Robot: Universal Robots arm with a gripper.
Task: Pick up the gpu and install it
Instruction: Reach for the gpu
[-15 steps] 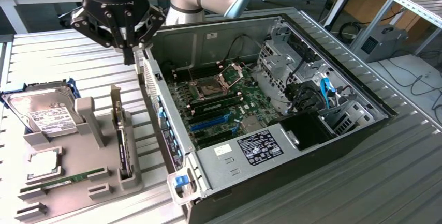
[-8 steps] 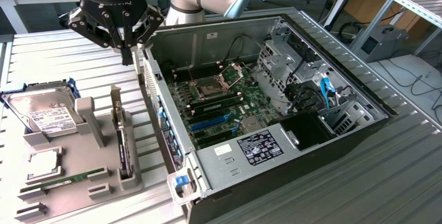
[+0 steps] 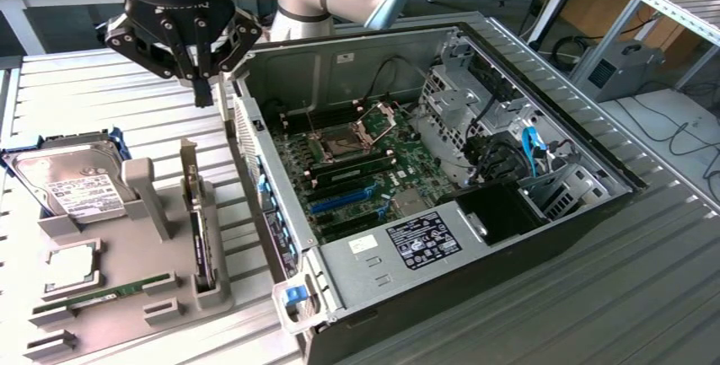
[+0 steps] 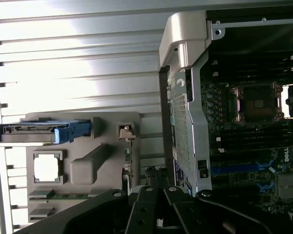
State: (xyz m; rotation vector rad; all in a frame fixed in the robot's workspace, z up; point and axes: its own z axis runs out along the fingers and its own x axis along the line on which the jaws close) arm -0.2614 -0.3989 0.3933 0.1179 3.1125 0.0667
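The gpu (image 3: 198, 213) stands on its long edge in a slot of the grey holder (image 3: 144, 181), with its silver bracket end toward the far side. In the wrist view the gpu (image 4: 126, 148) appears edge-on beside the holder's raised block. My gripper (image 3: 201, 93) hangs shut and holds nothing. It is above the ribbed table, just past the card's far end and close to the open computer case's corner (image 3: 239, 87). In the wrist view the gripper (image 4: 154, 173) sits between the holder and the case wall (image 4: 181, 117).
The case lies open with its motherboard (image 3: 372, 163) and blue slots (image 3: 341, 201) exposed. The holder also carries a hard drive (image 3: 70, 184), a processor (image 3: 70, 264) and a RAM stick (image 3: 113, 291). Cables and drive cages fill the case's right side (image 3: 507, 146).
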